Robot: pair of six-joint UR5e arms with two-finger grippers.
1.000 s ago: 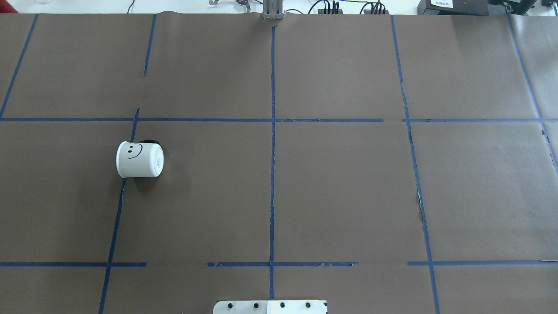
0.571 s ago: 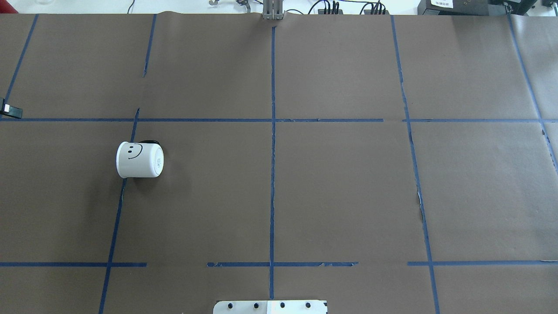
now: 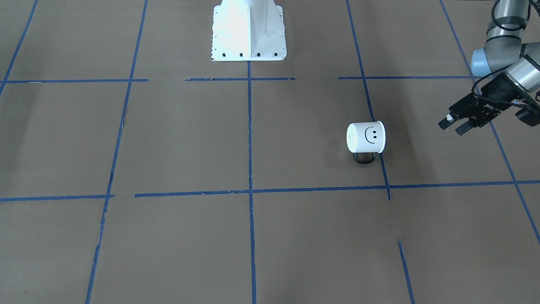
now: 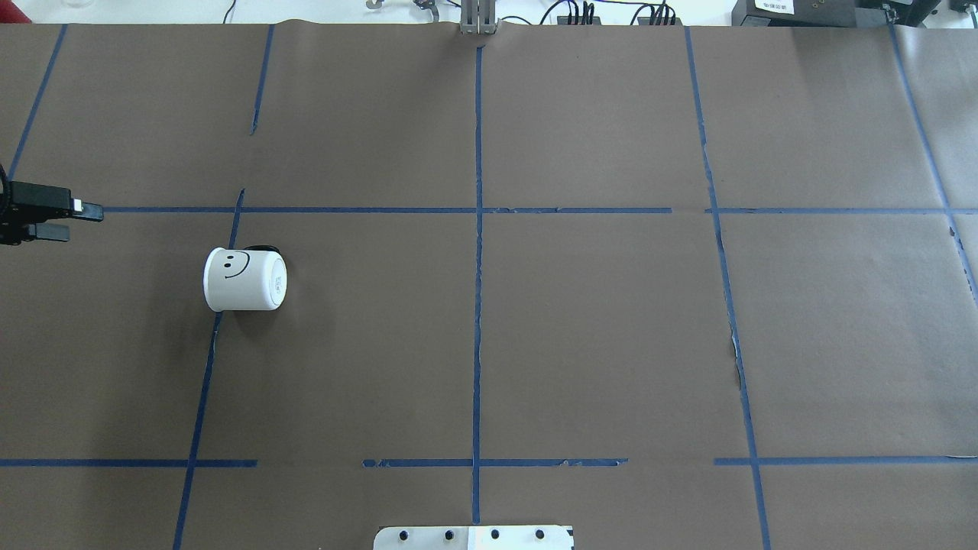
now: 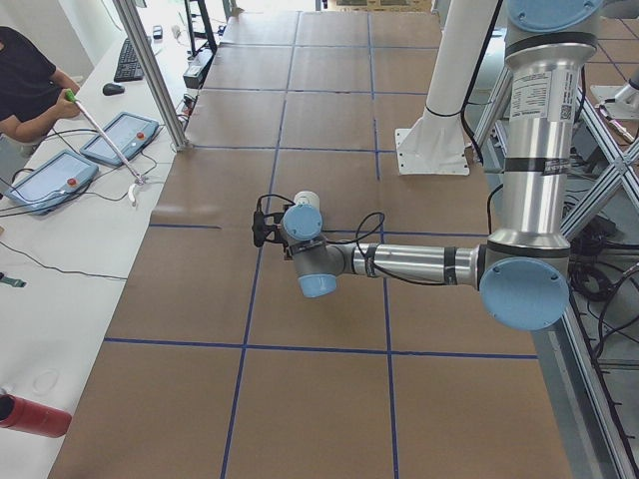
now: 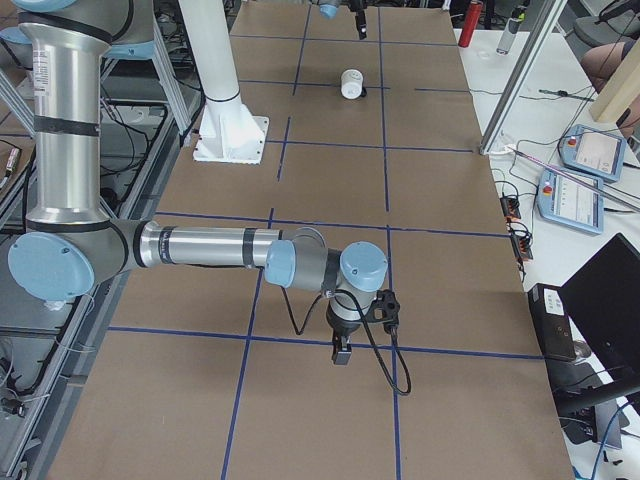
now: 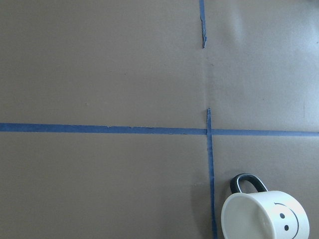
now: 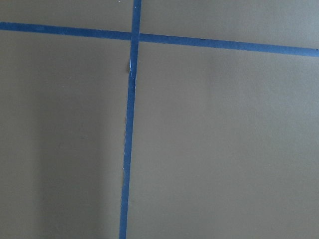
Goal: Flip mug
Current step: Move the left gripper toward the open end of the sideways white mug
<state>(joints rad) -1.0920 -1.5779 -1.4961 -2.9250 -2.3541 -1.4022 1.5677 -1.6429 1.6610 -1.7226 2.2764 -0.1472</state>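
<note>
front-facing view: one mug [image 3: 366, 137] lies on its side on the brown paper table [image 3: 168, 139], smiley face up, its one dark handle [image 3: 364, 158] pointing toward this camera. it sits on a blue tape line [image 3: 384, 169]. one arm shows, at this view's right edge. its left gripper [image 3: 452, 126] hangs above the paper, well apart from the mug, both fingers spread and grasping nothing.

overhead view: the one mug [image 4: 244, 279] is in the table's left half, base turned right, mouth turned left. the left gripper [image 4: 82, 221] pokes in at the left edge, its two fingers parted, pointing right.

exterior left view: the near arm's wrist covers most of the mug [image 5: 307, 200], so only a white sliver shows. one person [image 5: 20, 80] sits at the side bench.

exterior right view: the mug [image 6: 351, 83] is far off and small. the near arm's right gripper [image 6: 340, 350] points down at the paper. whether it is clenched or released, i cannot tell.

left wrist view: the mug [image 7: 264, 216] sits at the bottom right, its mouth facing the lens.

right wrist view: only paper and two crossing tape lines.
</note>
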